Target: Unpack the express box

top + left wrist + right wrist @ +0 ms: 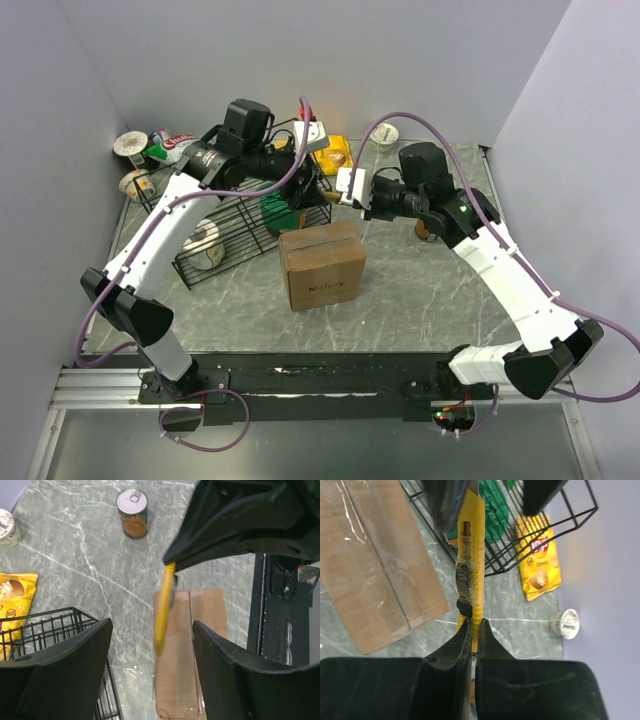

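Top, left-wrist and right-wrist views of a marbled table (430, 290). It is closed in by walls (300, 50) on the left, far and right sides, and a black rail (330, 375) runs along the near edge. Bare surface lies in front of and to the right of the express box (322, 265). On the box's far-left side the black wire basket (245, 225) stands just beside it. The box — one, near the table's middle — is brown cardboard with its flaps shut. It has clear tape along the top seam and a dark printed word on its near face. Right gripper (474, 625): fingers pressed onto the handle of one yellow utility knife (472, 555), held near the box's far edge; whether the knife's tip touches the box cannot be told. Left gripper (152, 627): fingers spread wide, holding nothing, above the same end of the box. Counts — two arms; one basket holding a green item (492, 510) and a white round one (205, 240); one yellow chip bag (537, 560); one can (132, 512); three round cups (130, 145), two at the far left, one at the far right
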Controlling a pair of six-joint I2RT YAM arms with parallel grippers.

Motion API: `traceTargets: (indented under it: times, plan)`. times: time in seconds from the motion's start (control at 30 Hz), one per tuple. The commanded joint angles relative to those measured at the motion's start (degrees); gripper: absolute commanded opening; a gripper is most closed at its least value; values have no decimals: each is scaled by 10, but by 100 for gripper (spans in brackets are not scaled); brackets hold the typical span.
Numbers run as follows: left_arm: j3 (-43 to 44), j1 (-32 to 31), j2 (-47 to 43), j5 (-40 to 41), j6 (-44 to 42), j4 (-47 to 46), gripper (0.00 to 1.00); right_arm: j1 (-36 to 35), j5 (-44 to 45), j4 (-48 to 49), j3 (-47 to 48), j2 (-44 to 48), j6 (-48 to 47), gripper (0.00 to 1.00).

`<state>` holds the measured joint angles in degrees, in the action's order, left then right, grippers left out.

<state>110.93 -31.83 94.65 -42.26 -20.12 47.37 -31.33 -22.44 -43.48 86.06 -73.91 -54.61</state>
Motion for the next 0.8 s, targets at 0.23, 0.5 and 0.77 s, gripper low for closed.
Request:
traceTargets:
  times: [0.23, 0.5, 0.77]
  plan:
    - [2, -17, -6, 17, -34, 7, 49, -45, 26, 1, 37, 1, -34, 0]
    - [9, -18, -1, 22, -46, 28, 48, -50, 39, 6, 41, -2, -36, 0]
    - [14, -17, 4, 19, -49, 48, 49, -51, 59, 20, 38, -3, -37, 0]
